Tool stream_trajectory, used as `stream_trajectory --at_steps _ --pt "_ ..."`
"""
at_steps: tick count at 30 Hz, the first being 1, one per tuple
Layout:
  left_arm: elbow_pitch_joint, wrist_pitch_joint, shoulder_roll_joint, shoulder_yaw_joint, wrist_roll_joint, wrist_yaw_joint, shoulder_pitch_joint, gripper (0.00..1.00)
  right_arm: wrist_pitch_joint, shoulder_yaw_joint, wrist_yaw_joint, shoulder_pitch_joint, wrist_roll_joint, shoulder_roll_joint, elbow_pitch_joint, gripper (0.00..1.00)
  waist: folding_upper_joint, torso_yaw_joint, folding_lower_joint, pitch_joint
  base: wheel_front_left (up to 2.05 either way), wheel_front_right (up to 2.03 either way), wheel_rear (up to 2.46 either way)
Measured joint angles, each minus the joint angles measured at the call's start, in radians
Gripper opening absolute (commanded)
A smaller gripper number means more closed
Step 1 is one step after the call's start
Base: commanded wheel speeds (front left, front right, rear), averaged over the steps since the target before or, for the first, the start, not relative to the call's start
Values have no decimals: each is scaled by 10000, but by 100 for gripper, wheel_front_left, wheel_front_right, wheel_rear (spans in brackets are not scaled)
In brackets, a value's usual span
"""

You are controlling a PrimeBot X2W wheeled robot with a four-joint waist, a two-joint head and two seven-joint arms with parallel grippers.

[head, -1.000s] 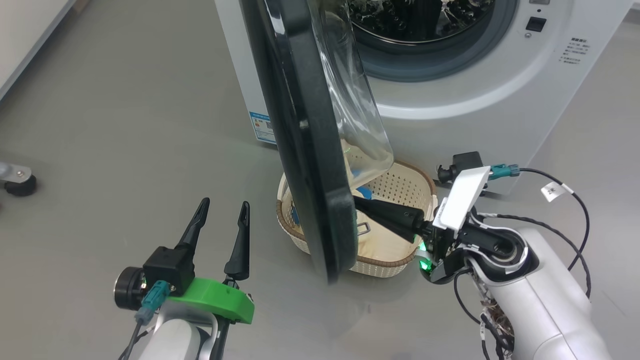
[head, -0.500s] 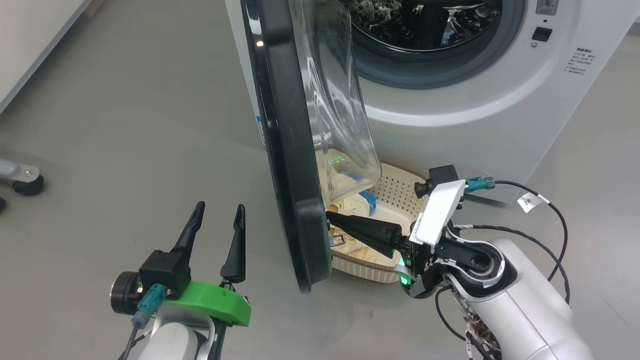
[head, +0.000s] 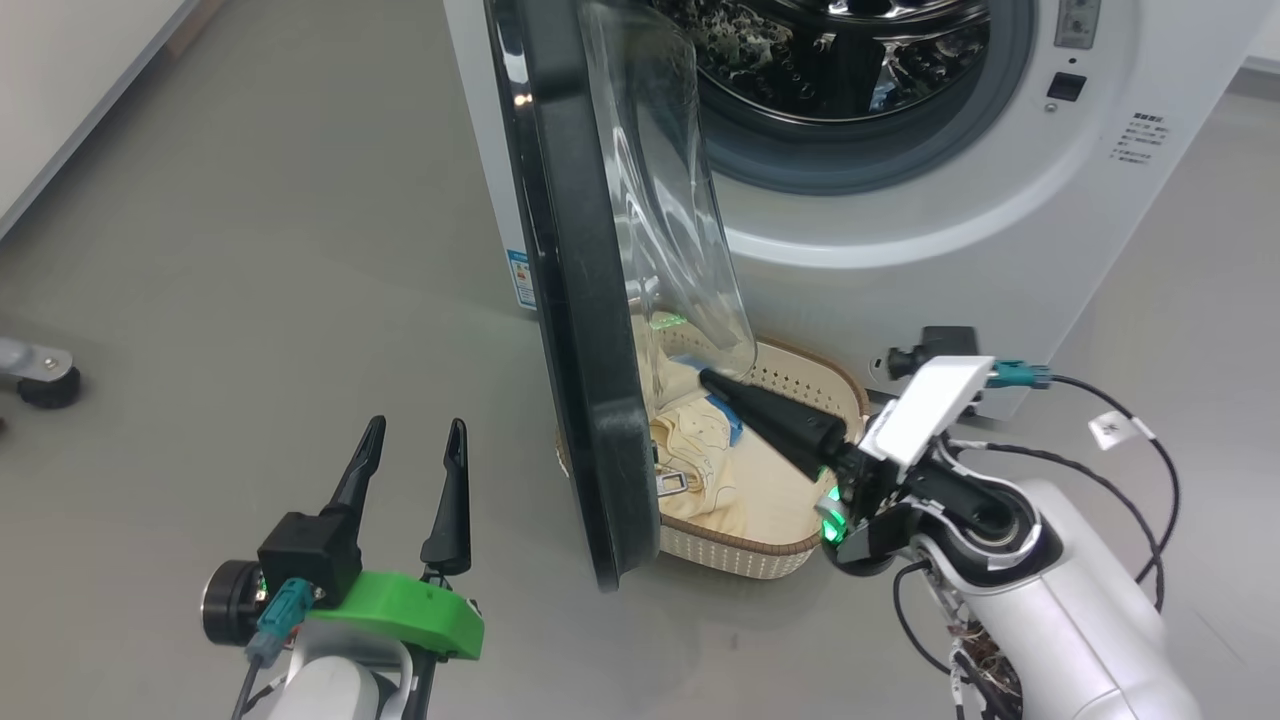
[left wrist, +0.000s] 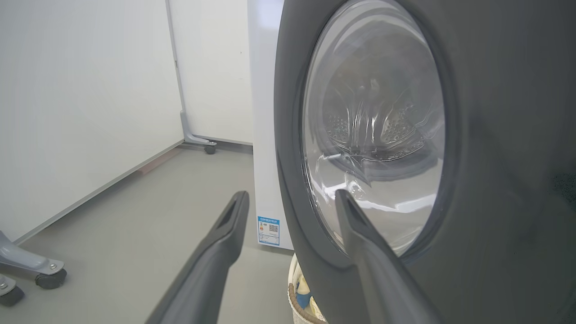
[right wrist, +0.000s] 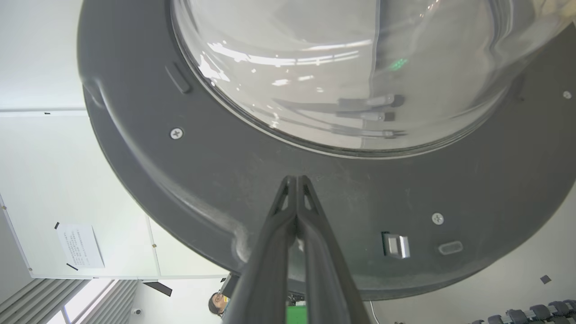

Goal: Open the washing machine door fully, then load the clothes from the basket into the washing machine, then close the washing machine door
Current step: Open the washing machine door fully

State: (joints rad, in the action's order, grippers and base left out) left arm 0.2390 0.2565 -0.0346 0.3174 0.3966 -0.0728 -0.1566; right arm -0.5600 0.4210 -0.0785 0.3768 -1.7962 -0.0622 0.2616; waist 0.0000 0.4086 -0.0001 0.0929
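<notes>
Revealing screws (right wrist: 176, 133) in the door (right wrist: 202, 175), right wrist view; clothes (head: 700, 455), head view.

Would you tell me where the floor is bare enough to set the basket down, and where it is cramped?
Free: the floor left of the door, between washer, wall and left gripper. Also right of the right arm. Cramped: the basket sits under the door, with the shut right gripper over the clothes.

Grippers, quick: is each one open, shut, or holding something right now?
Left gripper: open, empty, on the outer side of the washing machine door.
Right gripper: shut, holding nothing, tips by the door's inner side.
</notes>
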Motion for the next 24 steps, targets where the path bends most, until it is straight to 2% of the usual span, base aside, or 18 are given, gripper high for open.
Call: stream_trajectory --at_steps 5,8,9,10,11,13,18,24 --pt "21 0 -2 -125 -27 0 158 100 869 -872 -174 -229 205 -69 -293 0 0 -163 0 -95 0 0 0" --pt "25 0 -2 -203 -27 0 177 100 1486 -1367 -261 -490 562 -439 -449 0 0 -263 0 -144 0 0 0" --pt "25 0 -2 -232 -31 0 190 100 1659 -1469 -276 -595 759 -591 -525 25 0 -298 0 -156 0 0 0" --pt "25 0 -2 -261 -42 0 199 100 1862 -1592 -305 -679 943 -696 -558 69 0 -337 0 -166 0 0 0" --pt "27 0 -4 -276 -42 0 210 100 2092 -1720 -343 -785 1099 -777 -610 100 0 -377 0 -179 0 0 0" --pt "31 0 -2 -293 -44 0 226 100 2299 -1770 -343 -858 1371 -890 -631 100 0 -417 0 -193 0 0 0" --pt "102 0 -4 -449 -117 0 363 100 3459 -1958 -351 -1367 2936 -1569 -688 100 0 -597 0 -317 0 0 0" --pt "148 0 -21 -598 -201 0 408 100 4777 -1728 -366 -2071 4918 -2050 -688 100 0 -807 0 -498 0 0 0"
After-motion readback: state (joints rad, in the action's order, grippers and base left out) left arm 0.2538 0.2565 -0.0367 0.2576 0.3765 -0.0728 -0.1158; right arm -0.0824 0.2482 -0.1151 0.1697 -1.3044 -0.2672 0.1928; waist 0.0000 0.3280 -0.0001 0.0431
